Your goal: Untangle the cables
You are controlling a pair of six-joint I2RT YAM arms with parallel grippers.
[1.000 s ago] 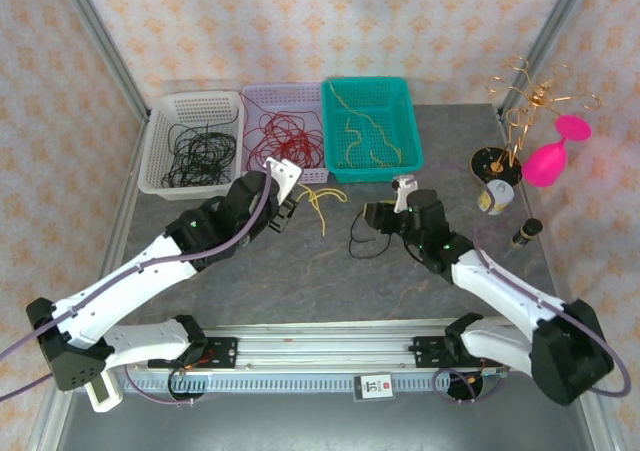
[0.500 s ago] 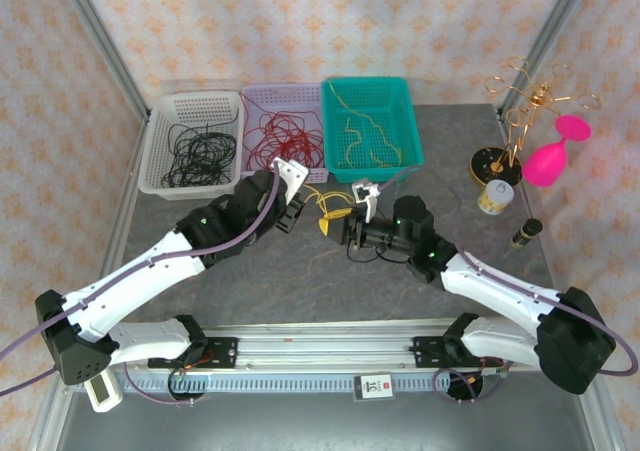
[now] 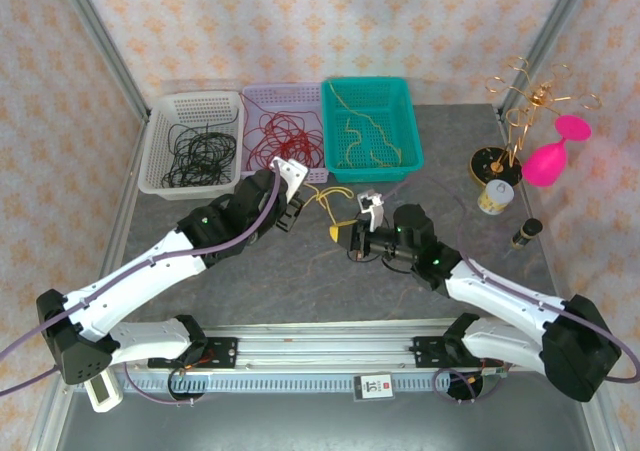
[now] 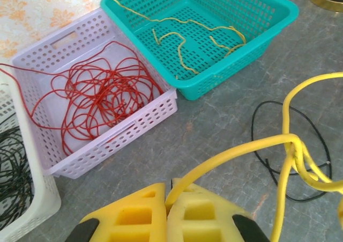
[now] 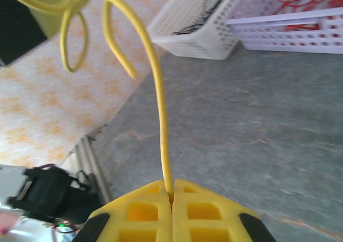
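Yellow cable (image 5: pixel 161 118) is strung between both arms: the right gripper (image 5: pixel 171 191) is clamped on one stretch and the left gripper (image 4: pixel 167 196) pinches another. Just beyond, a black cable (image 4: pixel 254 126) lies looped on the grey table (image 4: pixel 214 118). Farther back, red cables (image 4: pixel 102 100) sit in the lilac basket (image 4: pixel 139 126).

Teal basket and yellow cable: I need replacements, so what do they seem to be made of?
The teal basket looks like moulded plastic, glossy, with a uniform grid of perforations. The yellow cable is probably plastic- or rubber-insulated wire: smooth matte jacket, loose curves; its core is hidden.
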